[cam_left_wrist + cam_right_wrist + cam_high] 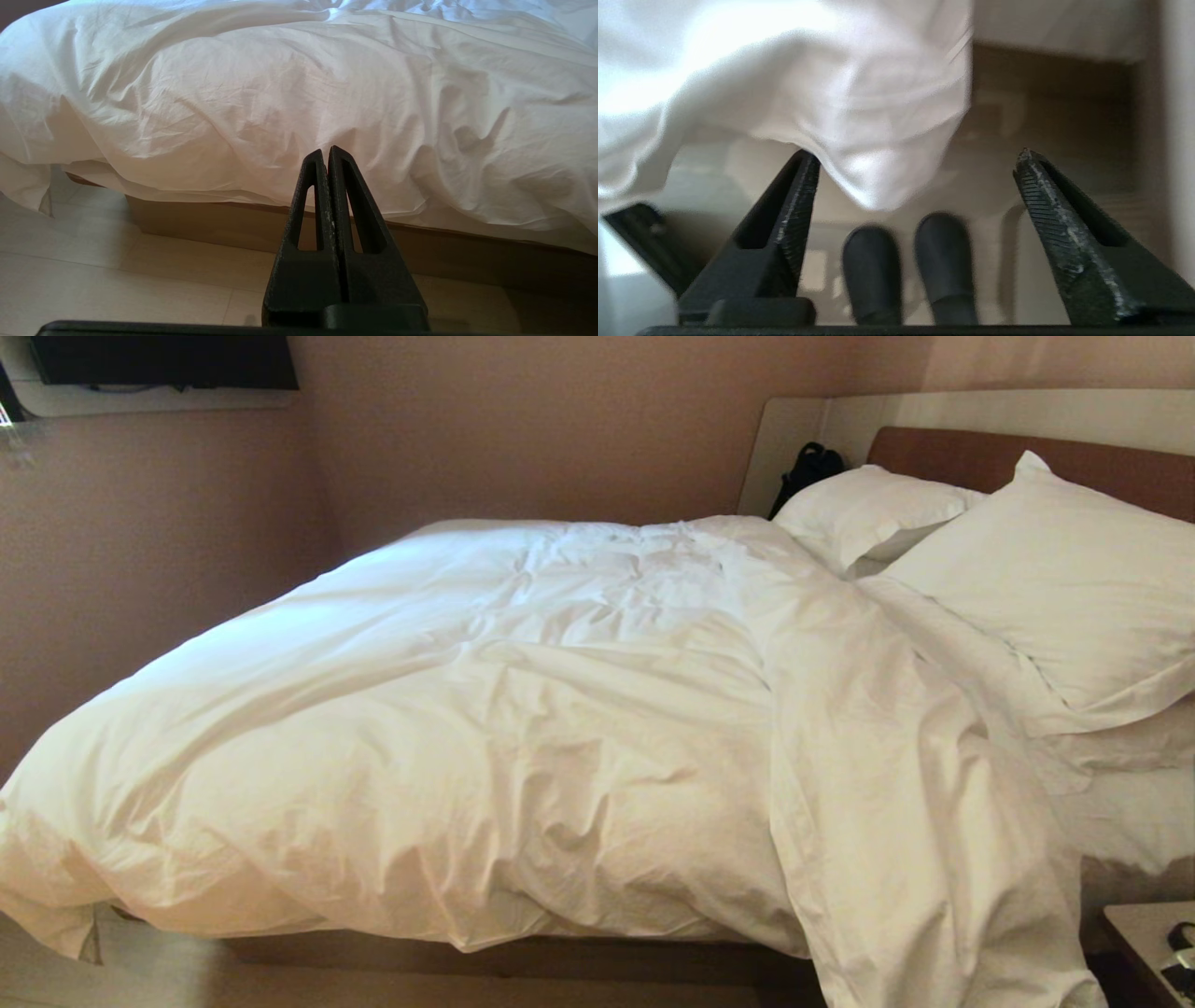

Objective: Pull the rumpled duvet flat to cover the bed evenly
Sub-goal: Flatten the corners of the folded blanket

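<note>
Your right tool (920,158) gapes apart beneath the puffy white duvet's (523,728) hanging corner, left tool (326,151) pressed together beside the brown-based bed (210,224) over pale floor tiles (117,280).

Pinkish-beige walls (560,429) — dark wall-mounted screen (163,359) (upper left corner), pale tiled floor (117,280), nightstand (1144,943) at lower right.

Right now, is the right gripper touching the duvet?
Cannot tell. In the right wrist view the right gripper is open, and the duvet hangs by one fingertip, but no contact or gap shows plainly.
</note>
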You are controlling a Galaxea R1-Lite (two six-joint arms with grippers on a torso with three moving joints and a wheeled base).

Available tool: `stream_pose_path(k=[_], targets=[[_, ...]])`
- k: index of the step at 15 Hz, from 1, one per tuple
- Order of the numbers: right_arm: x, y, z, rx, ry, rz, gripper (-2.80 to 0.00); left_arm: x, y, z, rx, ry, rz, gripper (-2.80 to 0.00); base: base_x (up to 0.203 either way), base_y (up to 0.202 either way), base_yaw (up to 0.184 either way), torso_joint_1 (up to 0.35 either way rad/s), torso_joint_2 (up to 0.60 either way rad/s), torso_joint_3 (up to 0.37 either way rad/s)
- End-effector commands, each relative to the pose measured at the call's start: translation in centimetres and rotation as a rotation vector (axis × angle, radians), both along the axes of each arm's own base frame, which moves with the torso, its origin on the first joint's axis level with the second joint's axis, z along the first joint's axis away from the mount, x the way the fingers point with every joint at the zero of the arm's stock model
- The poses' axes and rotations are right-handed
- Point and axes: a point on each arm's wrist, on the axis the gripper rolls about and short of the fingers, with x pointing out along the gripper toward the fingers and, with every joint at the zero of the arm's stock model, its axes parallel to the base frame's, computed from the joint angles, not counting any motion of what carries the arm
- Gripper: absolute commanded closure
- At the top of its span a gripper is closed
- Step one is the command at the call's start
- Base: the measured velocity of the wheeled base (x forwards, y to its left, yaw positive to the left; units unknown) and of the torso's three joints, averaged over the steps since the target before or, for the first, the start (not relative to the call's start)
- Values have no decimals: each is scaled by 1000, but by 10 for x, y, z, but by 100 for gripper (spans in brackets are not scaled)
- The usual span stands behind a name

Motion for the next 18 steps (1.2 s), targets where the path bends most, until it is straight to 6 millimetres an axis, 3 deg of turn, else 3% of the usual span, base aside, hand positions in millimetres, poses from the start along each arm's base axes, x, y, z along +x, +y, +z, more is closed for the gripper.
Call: stream_pose_path(k=[1, 8, 10, 13, 14, 18], targets=[[2, -3, 16, -62, -52, 2, -280, 0, 0, 0, -1, 0, 1, 0, 0, 0, 0, 0, 0, 0], [4, -2, 75, -196, -224, -34, -280, 0, 0, 0, -1, 0, 1, 0, 0, 0, 0, 0, 0, 0], [8, 2, 79, -169, -238, -31, -280, 0, 0, 0, -1, 0, 1, 0, 0, 0, 0, 0, 0, 0], [39, 17, 76, -48, -248, 23, -280, 0, 0, 0, -1, 0, 1, 0, 0, 0, 0, 0, 0, 0], [46, 21, 76, -5, -243, 5, 0, 0, 0, 0, -1, 0, 1, 0, 0, 0, 0, 0, 0, 0], [48, 24, 81, 1, -254, -2, 0, 0, 0, 0, -2, 0, 1, 0, 0, 0, 0, 0, 0, 0]])
